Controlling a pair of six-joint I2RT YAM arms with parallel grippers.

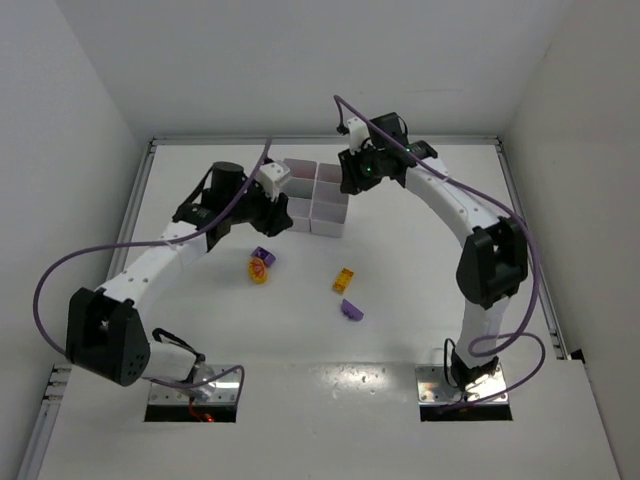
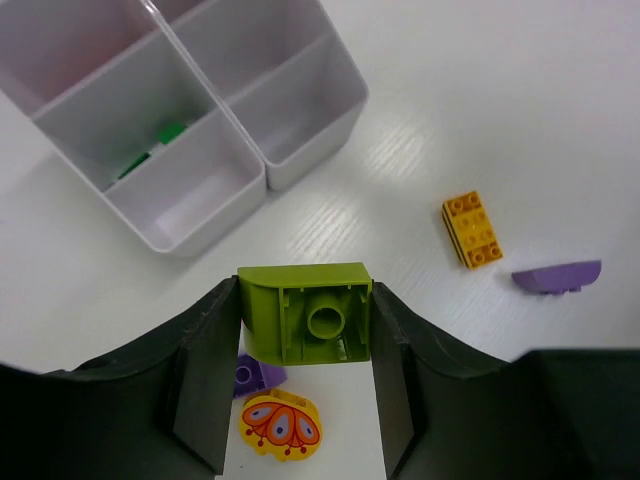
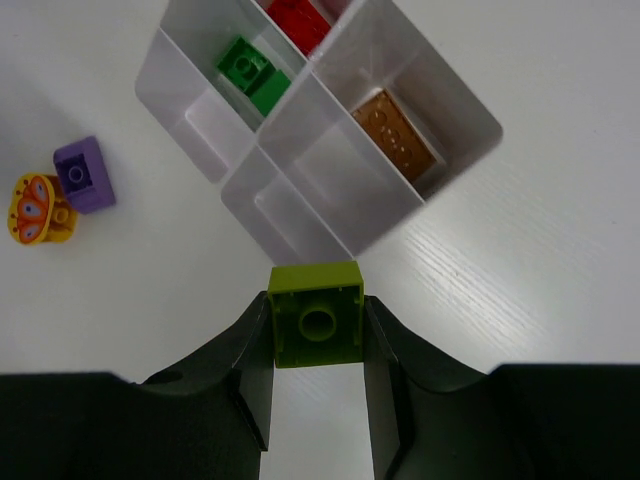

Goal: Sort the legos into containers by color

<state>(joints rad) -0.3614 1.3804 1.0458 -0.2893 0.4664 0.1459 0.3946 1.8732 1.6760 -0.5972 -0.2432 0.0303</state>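
White plastic tray (image 1: 326,222) sits at twelve o'clock on the table (image 1: 400,330), with a green brick (image 3: 245,65), a red brick (image 3: 300,20) and a brown brick (image 3: 395,130) in separate compartments. The left gripper (image 2: 305,295), at the tray's nine o'clock, pinches a lime brick (image 2: 305,325); the right gripper (image 3: 317,305), at two o'clock, pinches a second lime brick (image 3: 318,330). An orange brick (image 1: 344,281), a purple slope (image 1: 350,310), a purple brick (image 1: 264,256) and a yellow piece (image 1: 259,272) lie loose at six o'clock.

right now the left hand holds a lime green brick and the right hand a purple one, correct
No: the right hand also holds a lime green brick, seen in the right wrist view. The left hand does hold a lime green brick.
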